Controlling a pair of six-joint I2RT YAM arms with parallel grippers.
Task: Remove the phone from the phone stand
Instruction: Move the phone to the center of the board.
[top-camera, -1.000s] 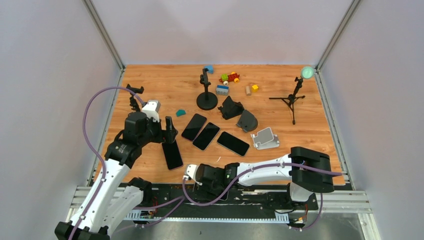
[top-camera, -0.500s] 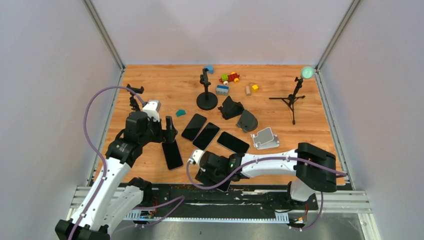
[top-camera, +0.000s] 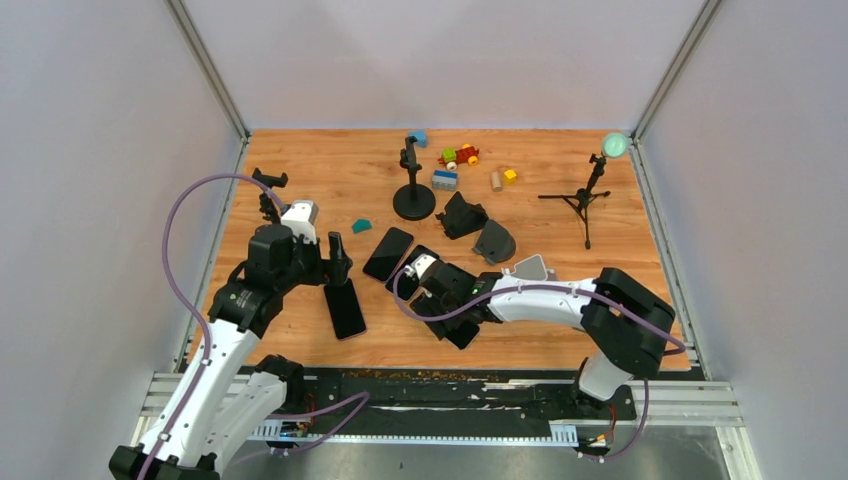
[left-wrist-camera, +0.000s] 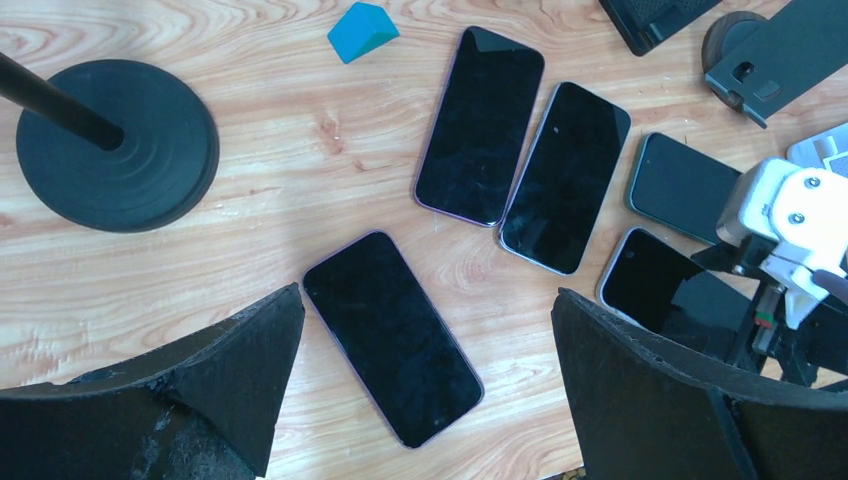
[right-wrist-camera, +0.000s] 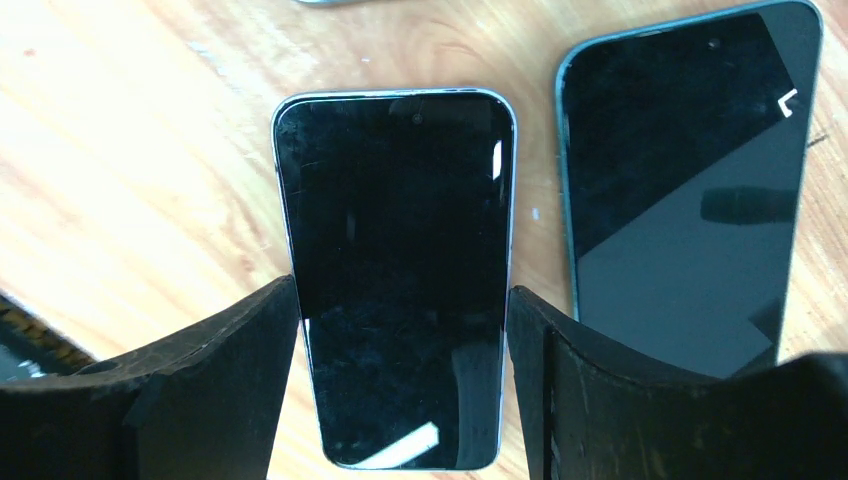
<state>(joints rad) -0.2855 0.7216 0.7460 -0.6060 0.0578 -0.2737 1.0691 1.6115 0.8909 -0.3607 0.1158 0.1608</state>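
Observation:
My right gripper (top-camera: 447, 318) reaches left across the table and is shut on a black phone (right-wrist-camera: 395, 270), its fingers on the two long edges (right-wrist-camera: 402, 295). This phone hangs low over the wood and also shows in the top view (top-camera: 462, 333) and the left wrist view (left-wrist-camera: 665, 290). The silver phone stand (top-camera: 530, 268) sits behind my right arm, partly hidden, with no phone showing on it. My left gripper (top-camera: 338, 252) is open and empty (left-wrist-camera: 428, 298) above another black phone (left-wrist-camera: 392, 335) lying flat.
Two phones (left-wrist-camera: 480, 125) (left-wrist-camera: 563, 175) lie side by side, a third (right-wrist-camera: 690, 180) lies beside the held one. Two black stands (top-camera: 462, 213) (top-camera: 494, 242), a pole stand (top-camera: 413, 200), a tripod (top-camera: 585, 200), a teal block (top-camera: 361, 226) and small toys (top-camera: 458, 156) stand farther back.
My right gripper has moved from the near table edge inward toward the row of phones, carrying the phone with it. My left arm has stayed still.

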